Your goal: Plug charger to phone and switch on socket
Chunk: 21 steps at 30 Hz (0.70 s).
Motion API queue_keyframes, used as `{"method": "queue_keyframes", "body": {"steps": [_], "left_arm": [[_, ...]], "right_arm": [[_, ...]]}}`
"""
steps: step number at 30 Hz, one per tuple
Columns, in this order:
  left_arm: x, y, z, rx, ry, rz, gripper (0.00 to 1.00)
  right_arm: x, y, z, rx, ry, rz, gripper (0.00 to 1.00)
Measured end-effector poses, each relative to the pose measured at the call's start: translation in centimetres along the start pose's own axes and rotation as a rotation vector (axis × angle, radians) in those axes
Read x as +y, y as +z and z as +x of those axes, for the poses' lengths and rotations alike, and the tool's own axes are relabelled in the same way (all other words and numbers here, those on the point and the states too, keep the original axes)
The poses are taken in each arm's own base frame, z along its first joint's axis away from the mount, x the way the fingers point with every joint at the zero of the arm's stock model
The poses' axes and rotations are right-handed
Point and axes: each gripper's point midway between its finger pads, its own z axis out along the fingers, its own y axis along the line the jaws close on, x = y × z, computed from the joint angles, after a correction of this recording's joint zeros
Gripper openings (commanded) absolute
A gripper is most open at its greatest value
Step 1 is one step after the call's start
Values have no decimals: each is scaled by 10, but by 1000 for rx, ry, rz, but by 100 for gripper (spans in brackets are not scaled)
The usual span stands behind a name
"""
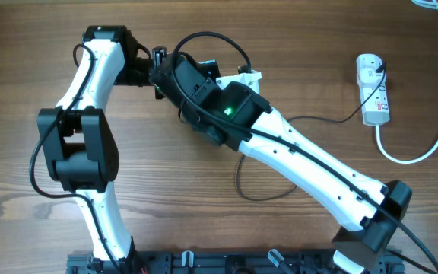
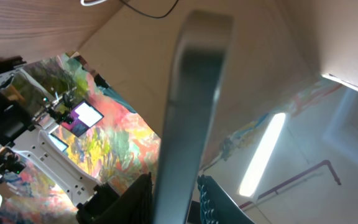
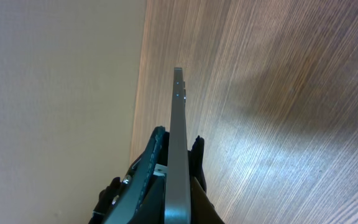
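The phone is held edge-on between both arms and shows as a thin grey slab in the left wrist view [image 2: 191,106] and the right wrist view [image 3: 178,124]. My left gripper [image 2: 176,202] is still closing on it, and my right gripper [image 3: 178,171] is shut on it. In the overhead view the two grippers meet at the upper middle, left [image 1: 157,72] and right [image 1: 177,80], and the phone is hidden under them. The white socket [image 1: 373,95] lies at the far right. The charger's black plug [image 1: 379,71] sits in it. The thin black cable [image 1: 318,119] runs left under my right arm. Its tip is hidden.
The socket's white cable [image 1: 420,156] loops off to the top right corner. A loop of the black cable [image 1: 242,186] lies on the wooden table [image 1: 21,46] below my right arm. The arm bases stand at the front edge.
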Motion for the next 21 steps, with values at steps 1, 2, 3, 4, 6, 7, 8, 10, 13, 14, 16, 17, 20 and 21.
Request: {"method": "queue_keyframes", "body": {"steps": [1, 2, 3, 4, 6, 7, 8, 10, 13, 14, 16, 17, 20, 21], "left_arm": [[0, 0, 0, 0, 0, 0, 24], [0, 0, 0, 0, 0, 0, 23], [0, 0, 0, 0, 0, 0, 19], [1, 0, 0, -2, 1, -4, 16], [1, 0, -1, -3, 2, -6, 4], [2, 0, -1, -8, 1, -14, 4], [3, 0, -2, -9, 3, -16, 4], [3, 1, -2, -9, 1, -19, 4], [3, 1, -2, -8, 5, -18, 4], [3, 1, -2, -9, 12, -18, 4], [1, 1, -8, -16, 79, -26, 4], [2, 1, -12, -24, 114, -36, 4], [10, -1, -29, -86, 203, -117, 4], [19, -4, -42, -144, 236, -190, 4]], "right_arm": [[0, 0, 0, 1, 1, -1, 17], [0, 0, 0, 1, 0, -1, 17], [0, 0, 1, 3, 4, 0, 18], [0, 0, 1, 4, 4, 0, 22], [0, 0, 1, 5, 6, -1, 26], [1, 0, 1, 6, 6, -2, 28], [1, 0, 1, 4, 5, -3, 40], [-4, 0, -4, -19, -11, 16, 66], [-18, -2, -22, -98, -63, 65, 83], [-23, -6, -32, -137, -88, 81, 94], [-20, -20, -49, -181, -146, 75, 100], [-12, -35, -61, -186, -193, 53, 100], [14, -77, -104, -180, -340, -15, 100], [23, -94, -130, -181, -437, -30, 100]]}}
